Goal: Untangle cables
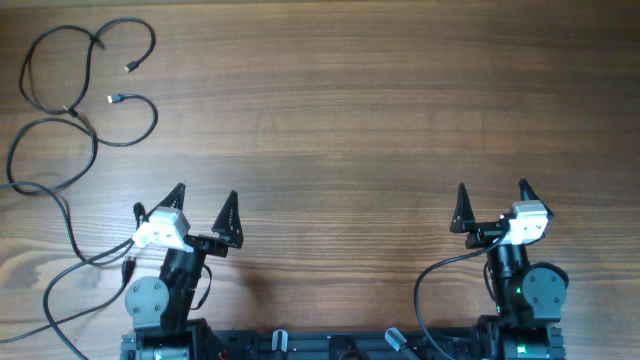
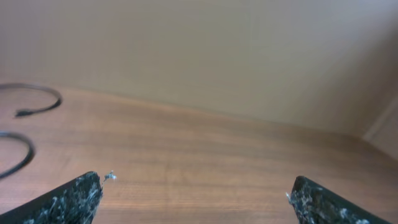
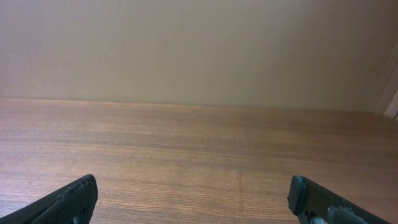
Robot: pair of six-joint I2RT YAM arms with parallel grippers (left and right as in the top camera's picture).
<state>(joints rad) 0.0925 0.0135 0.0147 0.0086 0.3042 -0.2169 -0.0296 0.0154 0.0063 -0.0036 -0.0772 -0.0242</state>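
Wood-grain table (image 1: 380,110) against a plain beige wall (image 3: 199,43)

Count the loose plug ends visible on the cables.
2, both far left: upper plug end at the top arc's tip, silver-tipped plug end just below. Others may be hidden.

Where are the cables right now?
Overhead view: the cables lie looped in the far-left corner of the table, beyond the open left gripper, untouched.
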